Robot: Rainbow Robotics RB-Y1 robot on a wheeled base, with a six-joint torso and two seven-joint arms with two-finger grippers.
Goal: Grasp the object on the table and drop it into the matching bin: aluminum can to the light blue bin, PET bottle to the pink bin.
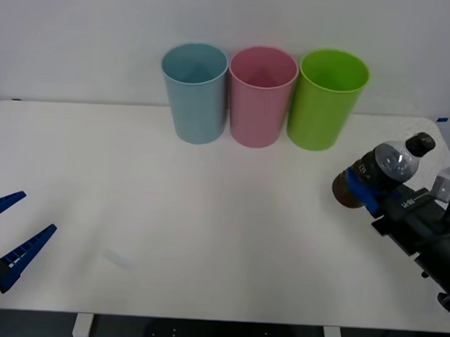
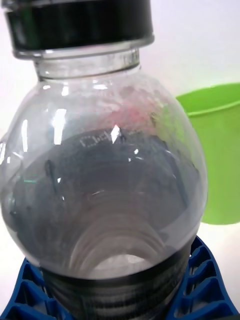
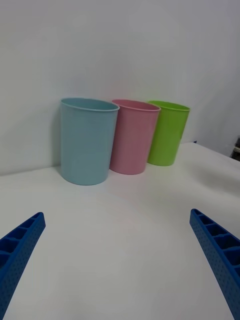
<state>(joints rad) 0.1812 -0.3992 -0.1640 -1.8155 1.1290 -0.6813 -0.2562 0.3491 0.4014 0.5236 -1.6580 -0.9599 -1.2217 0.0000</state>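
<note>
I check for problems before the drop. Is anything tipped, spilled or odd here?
Nothing spilled. The bottle is tilted in the right gripper, off the table, cap on. The three bins stand upright: blue, pink, green. The left gripper waits open.

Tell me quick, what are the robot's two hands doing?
Left gripper: open, empty.
Right gripper: shut on the small clear plastic bottle of dark liquid.

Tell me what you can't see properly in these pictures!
- Part of the PET bottle: covered by the right gripper, front view.
- Bottle's label words: too small in the front view, seen only blurrily through the plastic in the right wrist view.
- Pink bin and light blue bin: their bottoms inside are too dim to make out.
- Left gripper: its arm is cut off by the front view's edge.
</note>
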